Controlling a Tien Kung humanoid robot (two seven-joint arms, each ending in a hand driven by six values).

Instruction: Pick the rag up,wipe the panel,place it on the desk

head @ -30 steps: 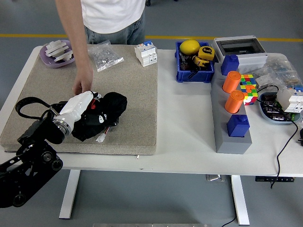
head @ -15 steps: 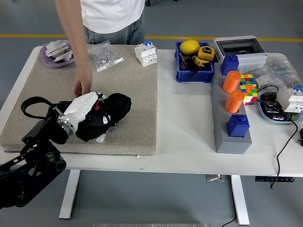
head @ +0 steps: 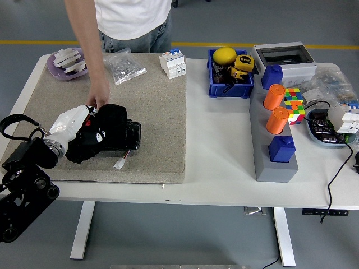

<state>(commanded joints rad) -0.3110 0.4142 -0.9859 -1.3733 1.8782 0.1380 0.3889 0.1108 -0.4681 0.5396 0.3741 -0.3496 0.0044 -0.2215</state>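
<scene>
The black rag (head: 107,134) lies bunched over a black, box-like object on the beige felt panel (head: 160,120). My left hand (head: 72,124), covered in white, lies on the rag's left side with its fingers curled into the cloth, and the black arm comes in from the lower left corner. A person stands at the far side, and their hand (head: 99,100) hangs just above the rag's top edge, close to my hand. A small white connector (head: 119,163) on thin wires sticks out below the rag. My right arm is out of view.
A purple dish of white parts (head: 68,61), a plastic bag (head: 124,67) and a white breaker (head: 173,63) sit at the panel's far edge. To the right are a blue bin (head: 230,75), a grey block with orange cylinders (head: 278,119), a colour cube (head: 294,103) and a cable.
My left hand has dragged the rag leftward across the panel, and the rag is now flatter and more bunched under the hand. The person's hand has stayed in about the same place.
</scene>
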